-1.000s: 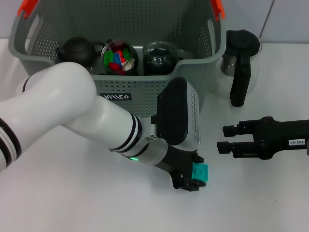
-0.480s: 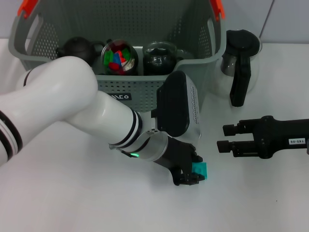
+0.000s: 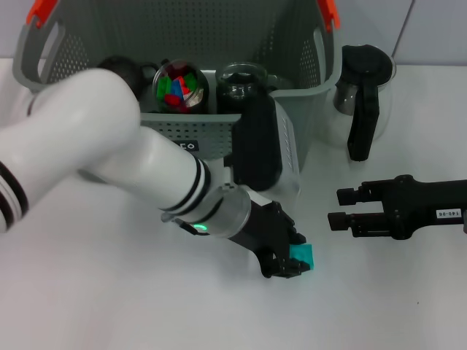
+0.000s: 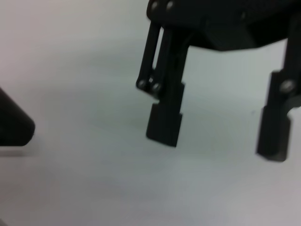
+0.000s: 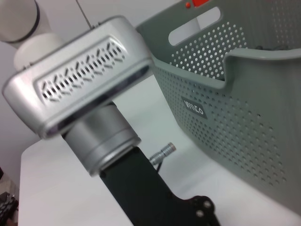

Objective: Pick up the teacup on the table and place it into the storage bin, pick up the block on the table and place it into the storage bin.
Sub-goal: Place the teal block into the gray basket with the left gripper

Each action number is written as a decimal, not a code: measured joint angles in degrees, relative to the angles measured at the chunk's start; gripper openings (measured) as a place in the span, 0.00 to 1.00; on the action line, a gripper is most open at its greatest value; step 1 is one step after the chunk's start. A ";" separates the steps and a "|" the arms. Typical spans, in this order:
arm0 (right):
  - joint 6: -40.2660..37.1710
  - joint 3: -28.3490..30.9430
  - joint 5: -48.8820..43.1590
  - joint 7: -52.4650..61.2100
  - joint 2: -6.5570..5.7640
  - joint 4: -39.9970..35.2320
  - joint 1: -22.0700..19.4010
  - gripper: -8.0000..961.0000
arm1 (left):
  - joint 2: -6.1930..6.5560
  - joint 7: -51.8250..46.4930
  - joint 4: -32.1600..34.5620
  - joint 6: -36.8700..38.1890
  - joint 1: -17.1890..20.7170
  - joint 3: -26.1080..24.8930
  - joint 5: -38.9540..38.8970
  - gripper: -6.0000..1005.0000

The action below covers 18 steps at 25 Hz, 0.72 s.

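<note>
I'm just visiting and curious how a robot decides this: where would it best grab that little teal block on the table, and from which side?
Probably across two opposite flat faces of the teal block, coming down from above. It sits low on the white table with open space around it, and its flat, parallel sides suit two fingers. The left gripper is already at it; it has closed on the block. The right gripper lies idle nearby.

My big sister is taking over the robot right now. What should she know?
Left hand: low on the table, at the teal block; its fingers have closed on it, so it likely has a grip.
Right hand: held above the table to the right, idle.
Storage bin: behind, holding a dark teapot, a jar of coloured bits and a dark glass cup.
Left: lift the block, drop it in the bin.
</note>
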 joint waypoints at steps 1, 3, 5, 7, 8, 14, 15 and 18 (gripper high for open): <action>0.01 0.00 -0.04 0.04 0.00 -0.02 0.00 0.67 | 0.00 -0.01 0.61 1.42 0.11 -0.93 0.00 0.40; -0.02 0.00 -0.11 0.22 0.00 -0.09 0.00 0.67 | 0.02 -0.02 3.21 7.23 0.69 -4.75 0.01 0.40; -0.11 0.00 -0.16 0.31 0.00 -0.13 -0.05 0.67 | 0.07 -0.03 7.26 14.54 1.67 -10.35 0.01 0.41; -0.19 0.00 -0.17 0.32 0.00 -0.18 -0.05 0.67 | 0.11 -0.05 12.27 22.36 2.80 -16.39 -0.01 0.41; -0.22 0.02 -0.17 0.32 0.00 -0.20 -0.06 0.67 | 0.10 -0.10 15.45 26.73 3.44 -20.28 -0.24 0.42; -0.42 0.61 -0.17 0.35 0.00 -0.26 -0.09 0.67 | 0.21 -0.43 26.82 40.65 3.43 -38.06 -2.65 0.43; -0.44 0.64 -0.16 0.36 0.00 -0.27 -0.09 0.67 | 0.31 -0.37 28.21 41.77 3.09 -40.98 -3.26 0.44; -0.46 0.68 -0.14 0.37 0.00 -0.33 -0.09 0.67 | 0.72 -0.06 30.57 39.81 2.36 -47.63 -4.30 0.44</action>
